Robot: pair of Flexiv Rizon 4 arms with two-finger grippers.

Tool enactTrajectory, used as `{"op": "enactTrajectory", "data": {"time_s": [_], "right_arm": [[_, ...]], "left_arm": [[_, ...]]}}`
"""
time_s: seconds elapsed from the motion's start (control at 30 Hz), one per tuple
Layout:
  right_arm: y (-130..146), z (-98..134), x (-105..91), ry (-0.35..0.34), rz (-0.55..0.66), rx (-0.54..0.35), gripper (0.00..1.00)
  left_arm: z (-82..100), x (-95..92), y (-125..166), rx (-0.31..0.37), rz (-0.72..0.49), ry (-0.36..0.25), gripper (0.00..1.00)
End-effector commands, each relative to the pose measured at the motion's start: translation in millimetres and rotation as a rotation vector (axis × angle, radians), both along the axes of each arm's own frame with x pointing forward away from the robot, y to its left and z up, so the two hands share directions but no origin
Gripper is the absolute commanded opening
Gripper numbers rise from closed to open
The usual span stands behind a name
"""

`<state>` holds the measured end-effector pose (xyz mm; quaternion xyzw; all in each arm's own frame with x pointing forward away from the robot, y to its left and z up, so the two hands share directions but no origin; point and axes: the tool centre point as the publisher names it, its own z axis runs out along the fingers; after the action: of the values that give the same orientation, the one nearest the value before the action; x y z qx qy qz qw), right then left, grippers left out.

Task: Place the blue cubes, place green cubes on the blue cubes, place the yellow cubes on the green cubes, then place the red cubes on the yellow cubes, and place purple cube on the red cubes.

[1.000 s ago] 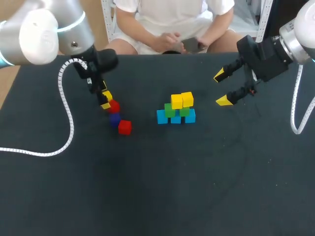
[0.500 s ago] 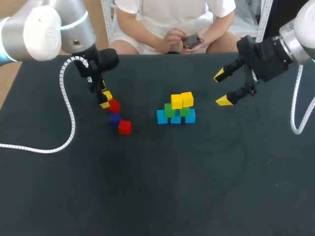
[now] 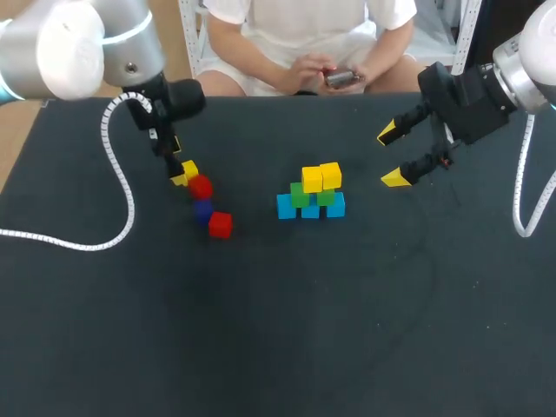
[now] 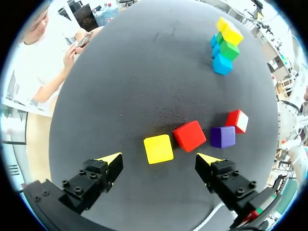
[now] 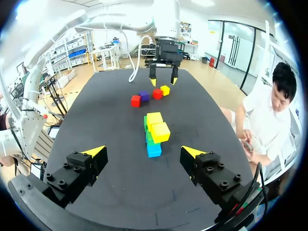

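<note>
1. My left gripper (image 4: 160,159) hung over the loose yellow cube (image 4: 158,148). Its fingers were spread wide and pinched nothing. The cube lay on the surface (image 3: 278,330), just ahead of the tips and between them.
2. My right gripper (image 3: 391,157) sat off beside the stack (image 3: 311,195), fingers spread and empty.
3. The stack stood mid-surface with blue cubes at the base, green on those and two yellow on top. The near red cube (image 4: 189,135), purple cube (image 4: 223,137) and far red cube (image 4: 237,121) lay loose by the left gripper, well apart from the stack.
4. Risk: the near red cube sat just beside the loose yellow cube, and I could not tell whether they touched. I judged a closing finger might clip the red one and shove it, or twist the yellow cube in the grip.
5. Risk: the top yellows looked slightly out of line. An off-centre or heavy set-down could topple the tiers.
6. Containers: none seen. Every cube rested on the bare surface or on the stack.
</note>
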<state>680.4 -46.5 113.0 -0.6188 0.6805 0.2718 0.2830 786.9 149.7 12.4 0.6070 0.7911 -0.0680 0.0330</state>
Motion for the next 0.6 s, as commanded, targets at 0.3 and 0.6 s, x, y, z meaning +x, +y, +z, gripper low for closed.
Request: {"op": "enactTrajectory", "data": {"time_s": [0.3, 0.6], "right_arm": [[-0.2, 0.1, -1.3, -0.002, -0.002, 0.001, 1.0], [-0.2, 0.1, -1.3, -0.002, -0.002, 0.001, 1.0]], "left_arm": [[-10.8, 21.4, 3.7, 0.023, 0.007, 0.028, 1.0], [-6.7, 21.1, 15.9, 0.054, 0.019, 0.037, 1.0]]}}
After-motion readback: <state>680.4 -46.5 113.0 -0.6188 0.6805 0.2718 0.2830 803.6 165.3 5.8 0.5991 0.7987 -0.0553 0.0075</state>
